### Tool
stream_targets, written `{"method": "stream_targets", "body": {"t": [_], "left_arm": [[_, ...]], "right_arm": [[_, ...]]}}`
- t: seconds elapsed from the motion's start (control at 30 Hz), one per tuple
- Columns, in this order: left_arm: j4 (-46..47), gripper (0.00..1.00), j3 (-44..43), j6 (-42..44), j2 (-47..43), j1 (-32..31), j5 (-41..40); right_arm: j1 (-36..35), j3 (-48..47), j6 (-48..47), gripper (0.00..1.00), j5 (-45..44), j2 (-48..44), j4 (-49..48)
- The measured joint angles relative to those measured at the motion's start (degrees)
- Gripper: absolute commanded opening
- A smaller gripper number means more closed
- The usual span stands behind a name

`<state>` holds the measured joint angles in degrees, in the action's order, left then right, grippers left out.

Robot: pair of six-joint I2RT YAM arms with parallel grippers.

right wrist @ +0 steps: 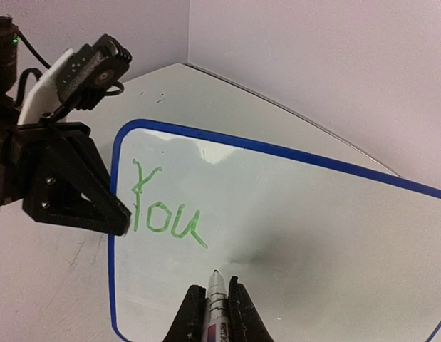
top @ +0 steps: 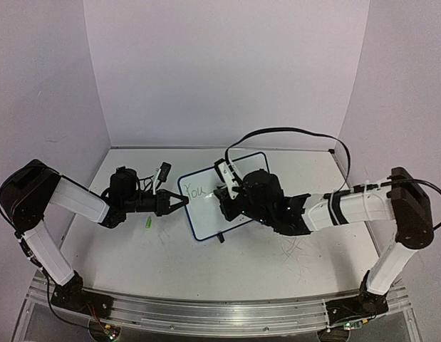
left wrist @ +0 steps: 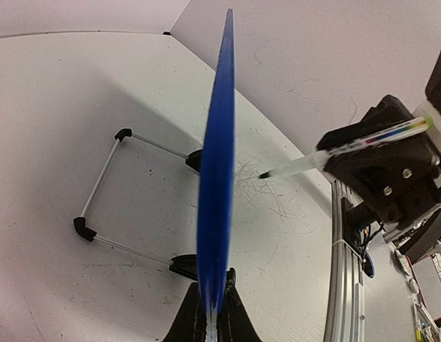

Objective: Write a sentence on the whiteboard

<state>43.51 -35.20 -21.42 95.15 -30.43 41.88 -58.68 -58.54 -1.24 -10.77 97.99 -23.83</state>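
The whiteboard (top: 206, 214) stands tilted in the middle of the tabletop (top: 135, 263), propped from behind on a wire stand (left wrist: 97, 187) with black feet. Its left rim is pinched by the left gripper (left wrist: 213, 292), whose jaws are closed on the blue edge. The top, right and lower rims carry no grip. The right gripper (right wrist: 214, 288) is clamped on a marker (right wrist: 217, 303) that points at the board face; whether the tip touches the surface cannot be told. Of the sentence (right wrist: 163, 214) only the green word "You" shows, high in the board's left part, just beside the left gripper's fingers. The tip sits just below and right of it, with plain white board running on to the right and downward. A small green cap (top: 147, 223) lies on the tabletop near the left gripper, on its near side. The tabletop is white, scuffed with grey scratches, and closed in by pale walls (top: 227, 71) at the back and on both sides.
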Motion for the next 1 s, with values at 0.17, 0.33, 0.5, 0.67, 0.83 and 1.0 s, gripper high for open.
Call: {"method": "stream_targets", "body": {"t": [0.17, 0.33, 0.5, 0.67, 0.83, 1.0], "left_arm": [[0.0, 0.0, 0.0, 0.03, 0.0, 0.0, -0.02], [-0.26, 0.0, 0.0, 0.3, 0.0, 0.02, -0.09], [-1.18, 0.0, -0.07, 0.03, -0.43, 0.06, -0.82], [-2.47, 0.0, -0.11, 0.06, -1.11, 0.0, -1.63], [-3.3, 0.0, -0.51, 0.19, -1.16, 0.0, -1.58], [-3.61, 0.0, -0.7, 0.39, -1.16, 0.0, -1.54]], "right_arm": [[1.52, 1.56, 0.02, 0.0, 5.48, -7.84, -1.3], [3.6, 1.33, -0.23, 0.0, 8.29, -8.07, -2.6], [4.16, -0.94, -0.51, 0.0, 9.11, -4.97, -0.96], [4.12, -5.38, -0.87, 0.0, 10.59, -1.62, 1.45], [4.12, -8.4, -1.97, 0.0, 10.62, -1.04, 3.7], [4.12, -8.23, -3.65, 0.0, 8.48, -1.12, 5.03]]}}
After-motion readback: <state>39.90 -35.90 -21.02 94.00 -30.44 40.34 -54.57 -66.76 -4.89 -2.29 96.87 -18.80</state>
